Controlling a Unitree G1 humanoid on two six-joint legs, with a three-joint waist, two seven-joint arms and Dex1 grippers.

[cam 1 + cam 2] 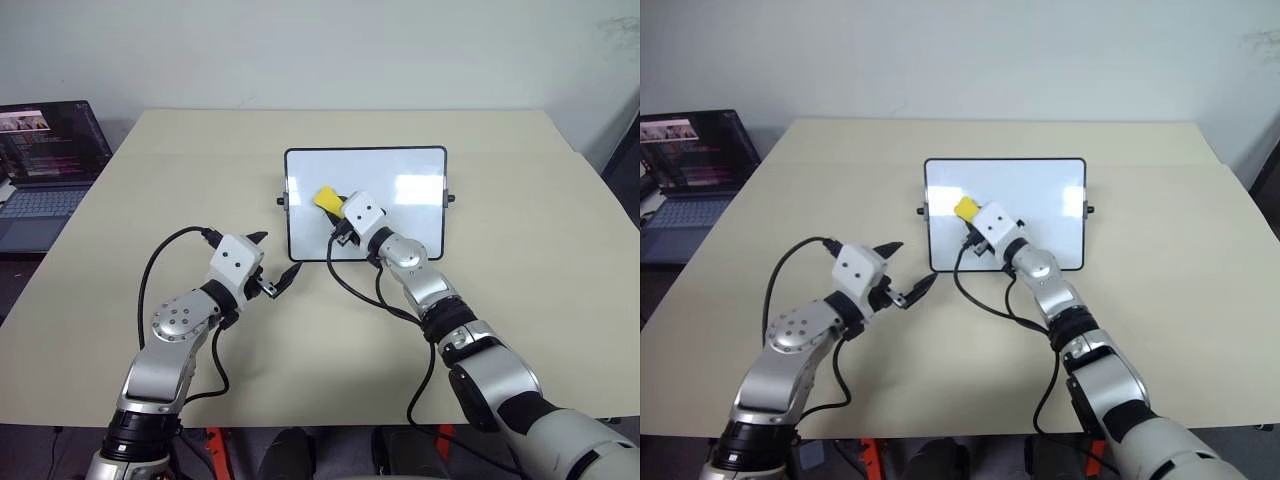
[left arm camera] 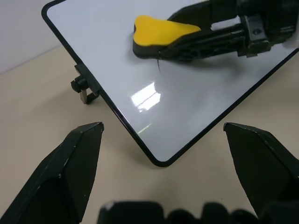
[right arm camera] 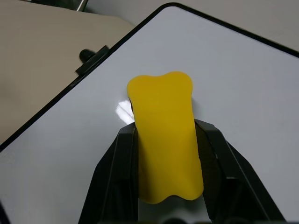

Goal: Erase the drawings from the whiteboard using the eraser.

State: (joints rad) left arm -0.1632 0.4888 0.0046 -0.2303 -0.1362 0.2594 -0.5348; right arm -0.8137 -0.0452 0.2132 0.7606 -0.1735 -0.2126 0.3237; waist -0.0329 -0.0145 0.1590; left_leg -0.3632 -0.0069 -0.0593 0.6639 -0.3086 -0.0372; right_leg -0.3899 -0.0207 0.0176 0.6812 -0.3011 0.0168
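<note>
Step in hand: wiping. Right claw (image 1: pixel 335 207) is clenched on the yellow eraser (image 1: pixel 327 198), one finger each side of the block, black underside facing the whiteboard (image 1: pixel 400 170). In the left eye view the eraser sits at centre frame, over the left half of the board, and looks pressed to or just off the glossy face; can't tell contact for sure.

The board lies on the tabletop (image 1: pixel 520 220), upper centre of frame, black frame and small knobs at both sides. Drawings: only one thin dark stroke (image 2: pixel 159 65) is clear, right under the eraser's near edge in the left wrist view. Rest of the white area looks bare w/ glare patches, so prob. most of the job is done or other marks are hidden under the claw.

Left claw (image 1: pixel 273 262) is released, fingers spread wide, hovering near the board's lower-left corner, not touching it. A laptop (image 1: pixel 45 170) sits far upper left, off the tabletop, not involved.

Next move, as I judge it: keep the eraser flat and pressed, sweep back over that stroke. Risk: the board may slide, since nothing pins it.
</note>
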